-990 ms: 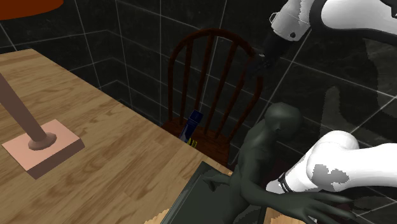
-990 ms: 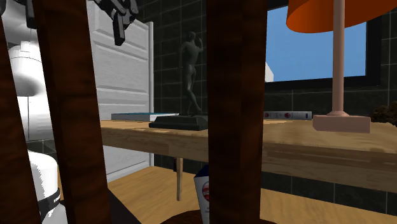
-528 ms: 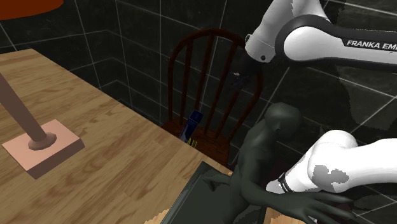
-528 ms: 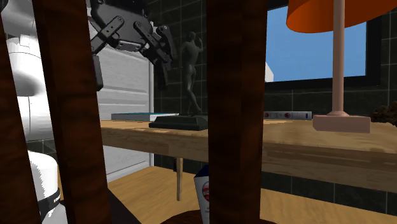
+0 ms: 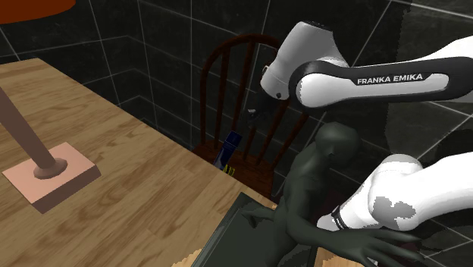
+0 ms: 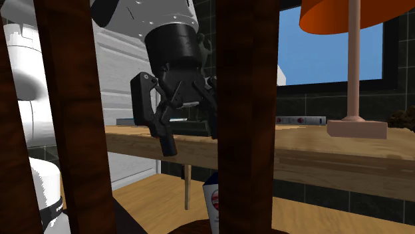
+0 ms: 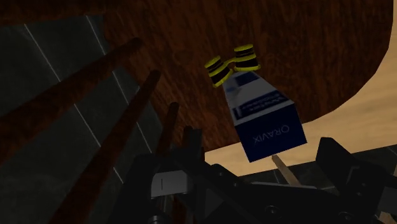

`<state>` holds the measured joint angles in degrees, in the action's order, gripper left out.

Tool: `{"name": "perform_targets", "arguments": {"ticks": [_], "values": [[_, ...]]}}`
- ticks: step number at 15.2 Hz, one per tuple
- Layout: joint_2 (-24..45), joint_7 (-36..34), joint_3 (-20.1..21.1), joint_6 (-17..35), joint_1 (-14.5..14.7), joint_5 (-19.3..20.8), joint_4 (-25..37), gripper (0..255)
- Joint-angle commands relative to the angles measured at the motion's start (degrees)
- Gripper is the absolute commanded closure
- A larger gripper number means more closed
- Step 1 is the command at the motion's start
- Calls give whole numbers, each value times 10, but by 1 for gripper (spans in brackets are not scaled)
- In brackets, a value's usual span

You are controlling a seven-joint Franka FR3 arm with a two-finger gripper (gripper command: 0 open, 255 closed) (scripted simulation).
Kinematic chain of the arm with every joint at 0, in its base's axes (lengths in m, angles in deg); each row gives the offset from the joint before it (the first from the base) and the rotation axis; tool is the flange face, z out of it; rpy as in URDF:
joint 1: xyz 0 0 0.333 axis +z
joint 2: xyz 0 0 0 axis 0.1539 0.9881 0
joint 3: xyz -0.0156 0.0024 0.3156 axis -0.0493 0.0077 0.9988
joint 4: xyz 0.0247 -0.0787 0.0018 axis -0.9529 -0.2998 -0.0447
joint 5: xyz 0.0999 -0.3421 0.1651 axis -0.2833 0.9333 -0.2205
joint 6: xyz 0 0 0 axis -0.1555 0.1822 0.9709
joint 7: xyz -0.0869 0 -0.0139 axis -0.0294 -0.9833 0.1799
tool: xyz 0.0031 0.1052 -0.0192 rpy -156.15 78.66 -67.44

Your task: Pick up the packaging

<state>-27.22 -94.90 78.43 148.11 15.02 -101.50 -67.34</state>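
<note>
Wood makes up the big table (image 5: 129, 178), which takes up the shoulder view's left side. The white arm (image 5: 379, 80) reaches over from the right, above a dark statue of a person (image 5: 322, 171) that stands on a dark base on the table. A dark brown chair (image 5: 236, 42) with a round back and thin bars sits past the table's far edge. A lamp with a pink block foot (image 5: 51, 176) stands on the table, well apart from the chair.

The black gripper (image 6: 189, 126) hangs by the chair's bars, over the seat, with its two fingers spread apart and nothing between them.

The packaging (image 7: 264, 121) is a small blue box with a white label (the word ORAVIX is printed on it). It rests on the chair seat, tilted. It lies below the gripper and straight ahead of it, in line with the gap between the fingers but apart from them. Two yellow and black striped bits (image 7: 232, 63) sit at the box's far end.
</note>
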Motion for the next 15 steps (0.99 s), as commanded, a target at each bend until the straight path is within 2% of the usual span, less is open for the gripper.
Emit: {"name": "perform_targets", "arguments": {"ticks": [1,3,12,13,15], "values": [[33,-6,14,44,7,-10,-5,0],[63,-11,25,77,11,-16,-3,0],[99,-4,32,145,14,-23,-36,0],[100,-5,33,145,13,-22,-34,255],[101,-5,33,145,13,-22,-34,255]]}}
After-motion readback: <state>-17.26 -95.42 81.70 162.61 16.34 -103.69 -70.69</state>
